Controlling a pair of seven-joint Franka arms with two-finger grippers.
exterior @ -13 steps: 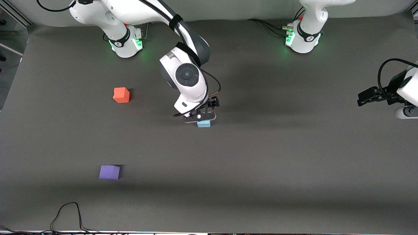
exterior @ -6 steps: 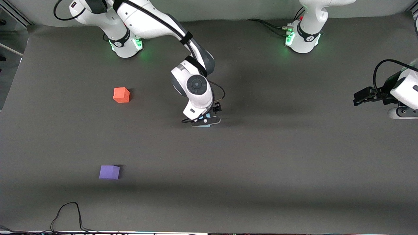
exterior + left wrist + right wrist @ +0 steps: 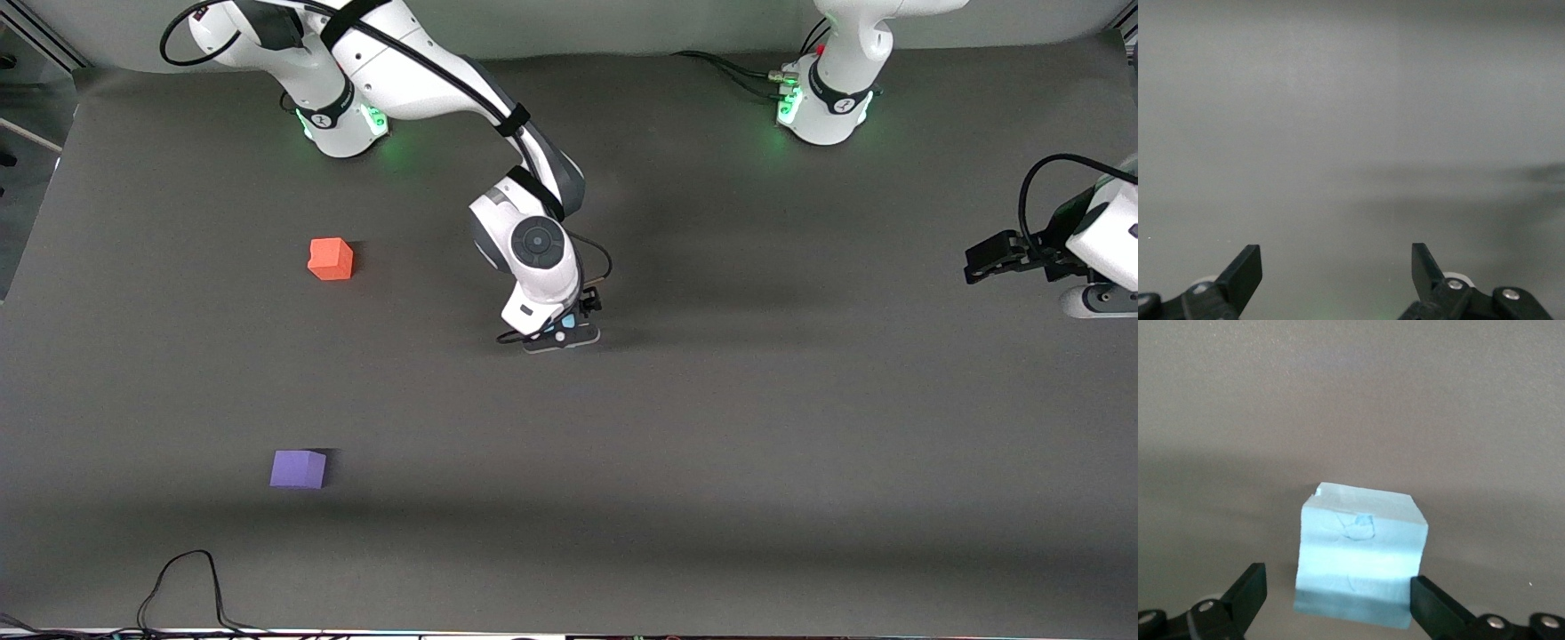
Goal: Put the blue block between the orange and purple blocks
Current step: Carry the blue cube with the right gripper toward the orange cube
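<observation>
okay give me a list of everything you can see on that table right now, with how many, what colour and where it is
blue block: one, light sky blue, on the mat mid-table, just below the open fingers of the right gripper, not yet gripped
orange block: one, orange-red, toward the right arm's end of the table, farther from the front camera than the purple block
purple block: one, violet, toward the right arm's end, nearer the front camera
cable: one, black, looped at the table edge nearest the front camera
table mat: one, dark grey
right gripper: one, black, open, coming down over the blue block
left gripper: one, black, open, waiting over the left arm's end of the table
</observation>
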